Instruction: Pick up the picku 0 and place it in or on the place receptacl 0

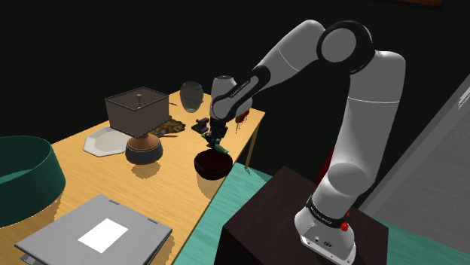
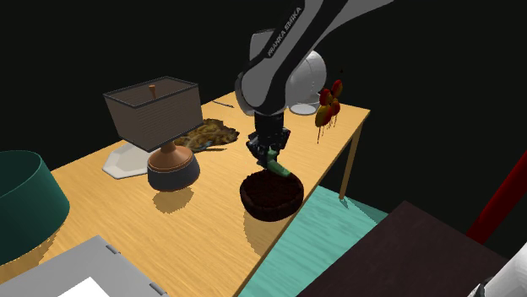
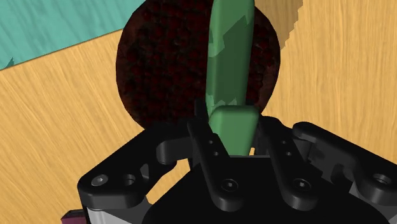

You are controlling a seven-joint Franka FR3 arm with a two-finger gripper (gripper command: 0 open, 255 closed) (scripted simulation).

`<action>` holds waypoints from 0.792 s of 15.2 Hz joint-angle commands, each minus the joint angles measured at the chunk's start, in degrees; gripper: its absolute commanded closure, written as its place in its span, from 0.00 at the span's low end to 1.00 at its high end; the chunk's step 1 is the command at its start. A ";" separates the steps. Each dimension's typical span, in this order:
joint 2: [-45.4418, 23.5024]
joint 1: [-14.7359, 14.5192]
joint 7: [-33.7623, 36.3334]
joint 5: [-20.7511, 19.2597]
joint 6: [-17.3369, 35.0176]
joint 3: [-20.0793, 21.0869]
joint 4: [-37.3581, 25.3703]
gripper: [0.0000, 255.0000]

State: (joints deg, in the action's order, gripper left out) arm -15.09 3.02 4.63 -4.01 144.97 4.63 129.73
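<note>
Item 1, arm: white with dark joints, rising from the dark stand and reaching out over the near edge of the worktop.

Item 2, jaws: clenching on the green piece, with the two black fingers pressing on its upper end from either side.

Item 3, green piece: long and narrow, hanging tilted from the jaws, its lower end pointing down over the dark bowl. Whether it is touching the bowl cannot be told.

Item 4, dark bowl: round, reddish-black, sitting on the wooden worktop just beside the edge that borders the teal floor. In the wrist view the green piece is held over the bowl's opening.

Item 5, lamp: brown round base, grey box shade, standing near the bowl, toward the shoulder view's left.

Item 6, white six-sided tray: lying just behind the lamp's base.

Item 7, brown leafy clump: resting beyond the lamp.

Item 8, grey vase: standing at the far side of the worktop.

Item 9, red-and-yellow object: sitting near the far corner.

Item 10, teal tub: standing at the shoulder view's left edge.

Item 11, grey flat box: lying at the near end and carrying a white rectangle.
</note>
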 commanded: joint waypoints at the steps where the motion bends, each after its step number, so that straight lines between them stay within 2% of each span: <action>1: -1.11 1.29 -2.11 0.12 0.55 -0.60 -0.62 1.00; 12: -8.71 0.76 -1.06 -1.19 7.65 -1.37 -1.10 1.00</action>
State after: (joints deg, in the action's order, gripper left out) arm -23.16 3.83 3.47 -5.06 151.82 3.35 128.51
